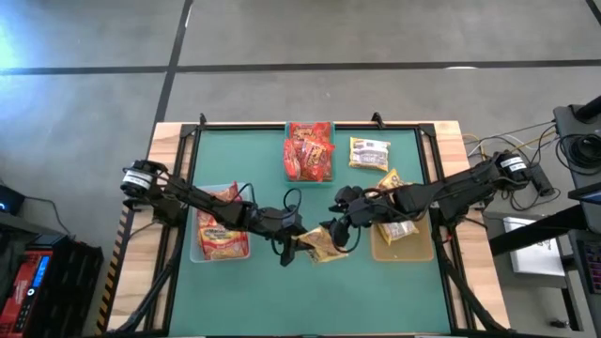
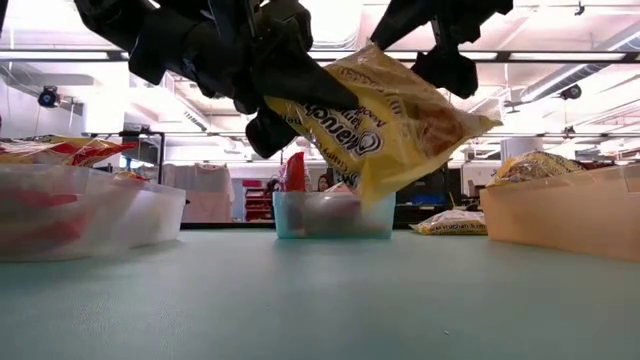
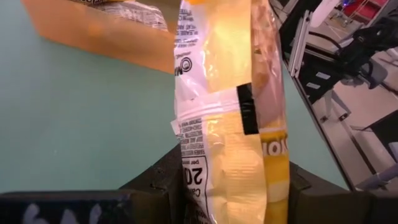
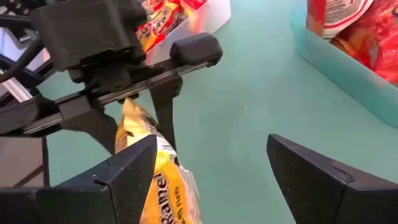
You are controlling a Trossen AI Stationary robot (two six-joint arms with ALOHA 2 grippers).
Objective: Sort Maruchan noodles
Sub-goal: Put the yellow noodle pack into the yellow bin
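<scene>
A yellow Maruchan noodle packet [image 2: 400, 120] hangs in the air over the middle of the table, with my left gripper [image 1: 296, 239] shut on it. My right gripper [image 4: 211, 171] is open right beside it, just toward the table's right. One of its fingers [image 4: 127, 171] stands next to the packet's end [image 4: 158, 186]. Red packets fill the teal bin [image 1: 310, 174] at the far middle. Red-orange packets lie in the clear bin [image 1: 199, 253] on the left, and yellow ones in the tan bin [image 1: 404, 249] on the right. My left gripper pinches the packet's left end [image 3: 230, 180] between its two fingers, coming nearly level from the table's left. The packet is lifted clear of the table and tilted, its free end [image 2: 470, 125] toward the right. Whether my right gripper's finger touches the packet I cannot tell.
A yellow packet [image 1: 369, 153] lies on the green mat at the far right, beside the teal bin. Another yellow packet [image 1: 394, 180] sits at the tan bin's far edge. The mat's near half is bare.
</scene>
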